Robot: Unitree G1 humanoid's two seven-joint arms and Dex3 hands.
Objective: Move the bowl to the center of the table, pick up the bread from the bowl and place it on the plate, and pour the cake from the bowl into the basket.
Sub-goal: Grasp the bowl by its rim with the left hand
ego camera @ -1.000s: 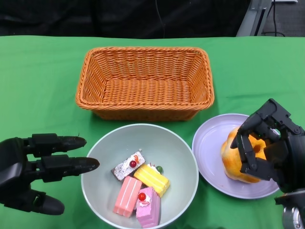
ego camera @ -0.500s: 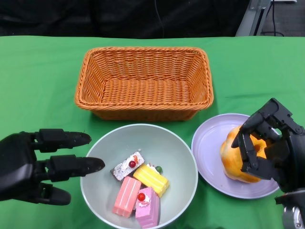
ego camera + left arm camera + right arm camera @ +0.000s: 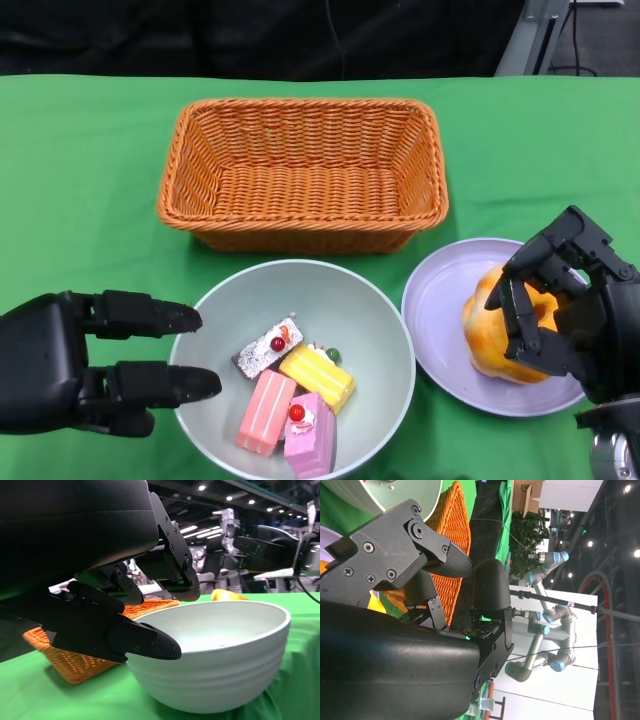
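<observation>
The bowl (image 3: 293, 367) sits at lower centre of the head view, holding cake (image 3: 296, 396); the basket (image 3: 303, 172) lies above it. The bread (image 3: 497, 336) is on the plate (image 3: 440, 300) at lower right, under the right hand (image 3: 562, 305), whose grip cannot be told. The left hand (image 3: 90, 360), open, should take the rim firmly before tilting. Its wrist view shows fingers (image 3: 150, 642) beside the bowl's wall (image 3: 220, 665).

Both hands are matte black: the left hand (image 3: 75, 360) has a smooth, rounded shell and thick, blunt-tipped fingers (image 3: 160, 384). The right hand (image 3: 565, 305) is blockier, its angular plates fastened with visible screws (image 3: 368, 547).
</observation>
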